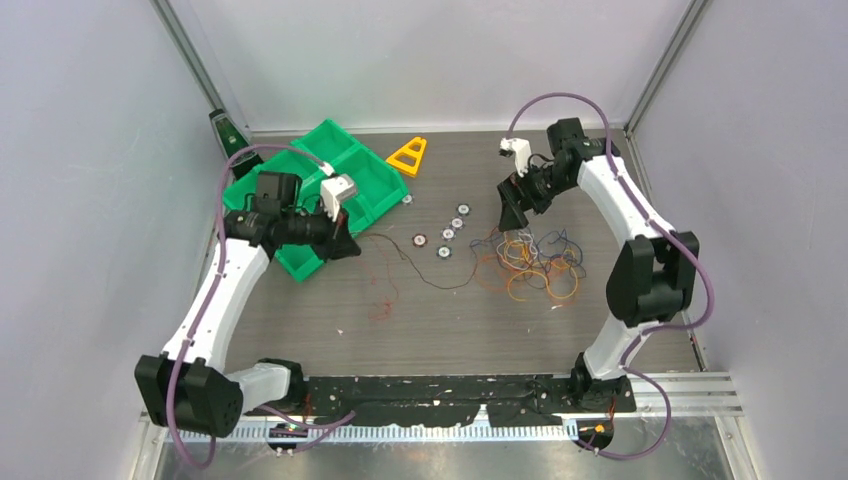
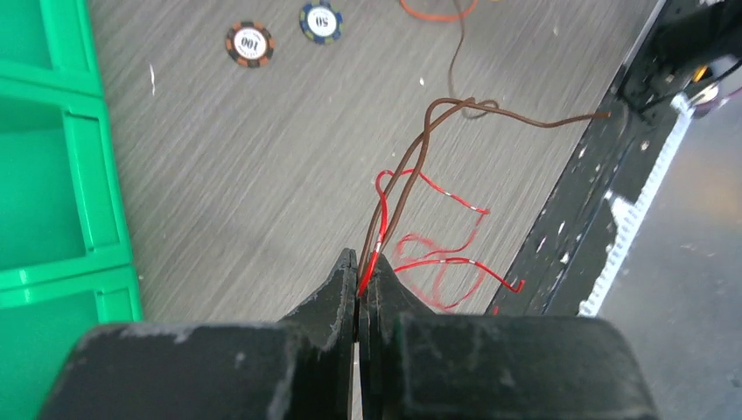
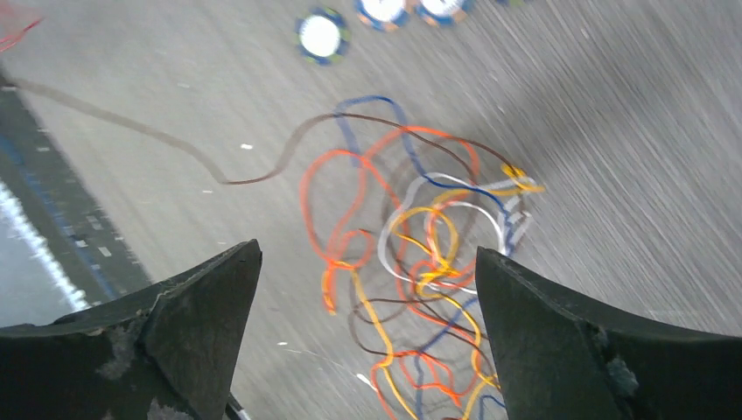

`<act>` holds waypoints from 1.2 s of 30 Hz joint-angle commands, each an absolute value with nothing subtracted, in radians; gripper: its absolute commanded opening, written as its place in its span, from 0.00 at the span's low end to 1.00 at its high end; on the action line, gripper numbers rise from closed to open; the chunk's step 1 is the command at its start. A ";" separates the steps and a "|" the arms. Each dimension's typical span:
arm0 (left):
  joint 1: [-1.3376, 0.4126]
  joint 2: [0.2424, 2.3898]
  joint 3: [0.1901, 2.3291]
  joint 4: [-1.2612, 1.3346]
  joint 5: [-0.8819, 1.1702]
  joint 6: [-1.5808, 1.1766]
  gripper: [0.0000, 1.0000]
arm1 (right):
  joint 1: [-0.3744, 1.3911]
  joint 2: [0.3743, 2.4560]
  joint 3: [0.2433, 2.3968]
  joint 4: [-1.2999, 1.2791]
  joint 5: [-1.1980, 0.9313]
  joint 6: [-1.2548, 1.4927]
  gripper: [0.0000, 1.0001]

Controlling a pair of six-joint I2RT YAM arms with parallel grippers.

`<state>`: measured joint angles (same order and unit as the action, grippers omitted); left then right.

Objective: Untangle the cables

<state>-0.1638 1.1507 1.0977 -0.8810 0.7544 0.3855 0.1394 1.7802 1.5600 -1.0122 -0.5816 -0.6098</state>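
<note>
Pinches a red cable (image 2: 374, 254) and a dark brown cable (image 2: 411, 162) in the clenched left claw (image 2: 359, 280), both trailing down to the table (image 1: 420, 320). Holds the right claw (image 3: 367, 252) spread wide, grasping nothing, just over the cables (image 1: 530, 263) lying bunched right of centre.

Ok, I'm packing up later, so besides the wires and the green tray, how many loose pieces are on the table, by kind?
Ringed discs: 5, plus 1 small likely disc at the green tray's corner
Yellow triangle: 1
Dark green item in the far left corner: 1
Total: 8, counting the likely disc
</note>
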 commanded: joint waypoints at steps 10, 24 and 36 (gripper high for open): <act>-0.232 1.438 1.422 -0.849 0.806 0.167 0.00 | 0.456 1.810 1.727 -0.753 -0.996 -0.291 0.96; -0.293 1.611 1.679 -1.081 0.763 0.221 0.24 | 0.518 1.903 1.794 -0.708 -1.074 -0.215 0.07; -0.192 1.312 1.186 -0.647 0.578 0.312 0.74 | 0.283 1.841 1.380 -0.610 -1.025 -0.065 0.05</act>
<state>-0.1841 1.4651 1.3384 -0.8909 0.6422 0.2222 0.3794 1.8954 1.4395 -0.6716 -1.0714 -0.1417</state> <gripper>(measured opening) 0.734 0.070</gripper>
